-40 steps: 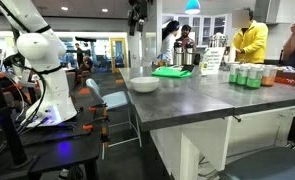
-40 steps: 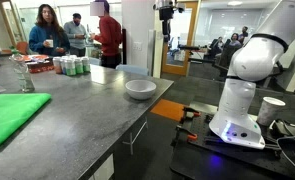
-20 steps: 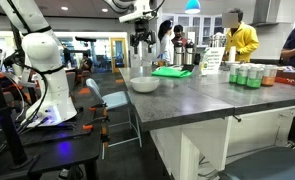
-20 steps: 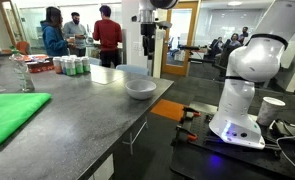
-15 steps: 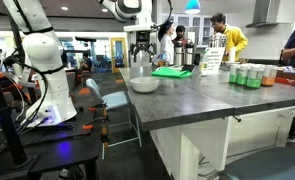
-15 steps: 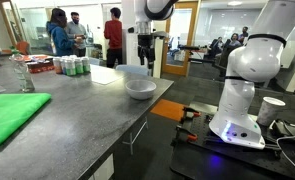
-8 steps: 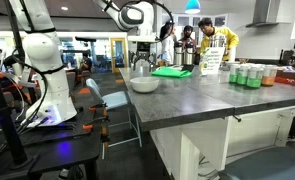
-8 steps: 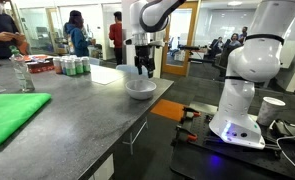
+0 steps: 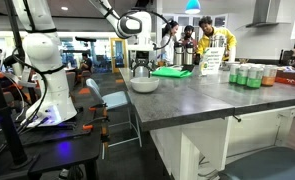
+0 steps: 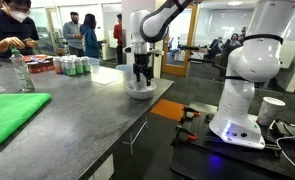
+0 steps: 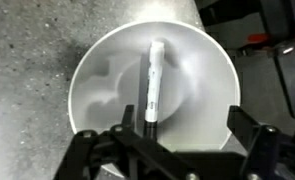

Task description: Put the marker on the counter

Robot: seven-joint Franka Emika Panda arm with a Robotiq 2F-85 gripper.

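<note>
The marker [image 11: 152,85] lies inside the white bowl [image 11: 202,80] in the wrist view, a thin pale stick with a dark lower end. The bowl stands near the end of the dark grey counter [image 11: 27,60]. My gripper [image 11: 167,150] is open, its two fingers spread just above the bowl, with the marker's dark end near the left finger. In both exterior views the gripper [image 9: 141,72] [image 10: 141,78] hangs straight over the bowl [image 9: 144,86] [image 10: 140,90] on the counter [image 9: 207,95] [image 10: 67,110]. The marker is hidden there.
A green cloth [image 9: 172,71] [image 10: 7,112], a row of cans [image 9: 249,76] [image 10: 70,66] and a bottle [image 10: 25,75] sit on the counter. The robot base [image 9: 47,90] [image 10: 237,100] stands on a black table with a paper cup [image 10: 271,108]. People stand behind the counter.
The arm has come down from high above the counter until the open gripper is just over the bowl. The bowl has not moved.
</note>
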